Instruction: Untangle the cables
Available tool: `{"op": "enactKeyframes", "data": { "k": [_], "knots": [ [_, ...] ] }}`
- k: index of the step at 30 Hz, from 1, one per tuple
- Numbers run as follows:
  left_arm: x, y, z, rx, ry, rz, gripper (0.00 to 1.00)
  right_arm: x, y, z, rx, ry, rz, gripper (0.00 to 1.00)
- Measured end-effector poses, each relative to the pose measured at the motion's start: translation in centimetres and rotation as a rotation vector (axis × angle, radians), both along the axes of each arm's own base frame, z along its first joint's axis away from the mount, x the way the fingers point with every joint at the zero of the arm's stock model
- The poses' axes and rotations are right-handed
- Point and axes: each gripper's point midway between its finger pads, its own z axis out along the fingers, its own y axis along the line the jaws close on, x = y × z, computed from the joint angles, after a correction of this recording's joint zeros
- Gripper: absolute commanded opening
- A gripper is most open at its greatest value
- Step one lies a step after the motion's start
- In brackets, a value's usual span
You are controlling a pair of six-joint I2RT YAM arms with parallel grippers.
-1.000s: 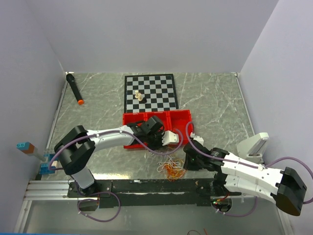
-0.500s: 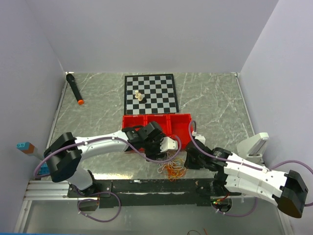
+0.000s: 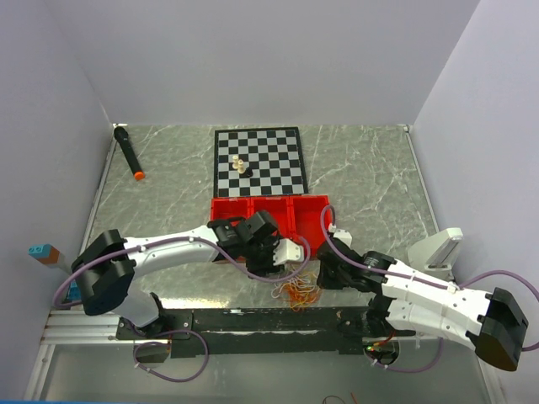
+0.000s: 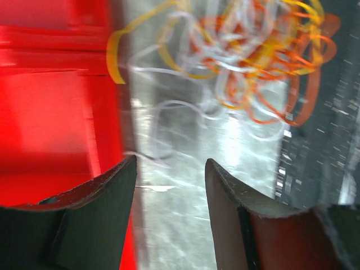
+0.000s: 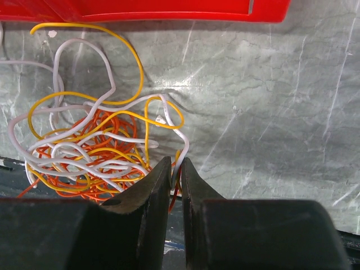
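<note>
One chessboard (image 3: 258,160) bears three pieces (image 3: 239,166). Nearer than it lie one red tray (image 3: 308,203) and cables (image 3: 299,292) in three colours. To its left lies one marker (image 3: 127,151).

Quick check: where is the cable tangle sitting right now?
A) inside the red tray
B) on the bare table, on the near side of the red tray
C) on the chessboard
B: the cables lie bunched on the marble table, just on the near side of the red tray and well short of the chessboard.
</note>
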Motion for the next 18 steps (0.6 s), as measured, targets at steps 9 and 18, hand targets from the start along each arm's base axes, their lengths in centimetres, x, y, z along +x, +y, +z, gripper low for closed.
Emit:
{"op": "enactKeyframes", "data": {
  "k": [9, 18],
  "knots": [
    [-1.5, 0.8, -2.2, 0.054, 0.001, -0.019, 0.60, 0.1, 0.1, 0.4, 0.015, -0.015, -0.001, 0.19],
    [1.0, 0.4, -4.3, 0.084, -0.040, 0.070, 0.55, 0.3, 0.3, 0.5, 0.020, -0.025, 0.009, 0.18]
  ]
}}
